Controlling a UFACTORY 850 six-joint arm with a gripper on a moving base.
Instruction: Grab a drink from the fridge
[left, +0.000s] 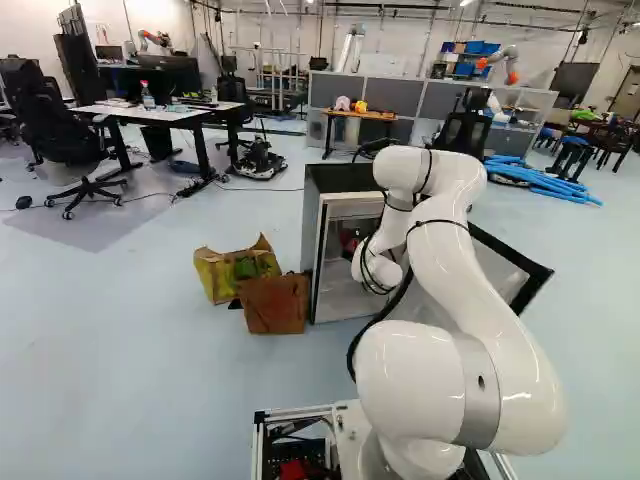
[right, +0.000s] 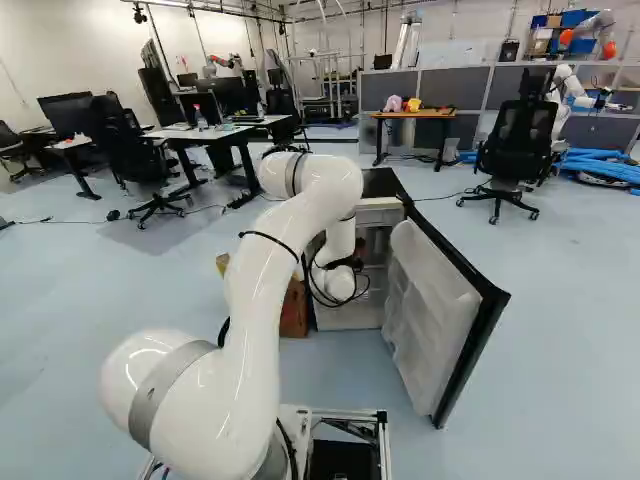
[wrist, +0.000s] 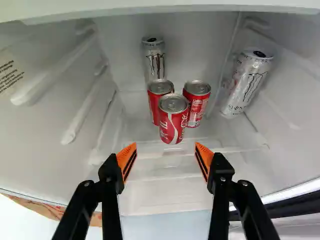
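Gripper apart before red cans
Silver can behind — partly hidden; fridge, center-right of left base view, on pale floor.

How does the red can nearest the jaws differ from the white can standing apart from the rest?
The front red can is short; the white can is tall.
The front red can has pale lettering; the white can, dark streaks.
The front red can is bunched with other cans; the white can stands apart.
Both are drink cans inside the fridge.
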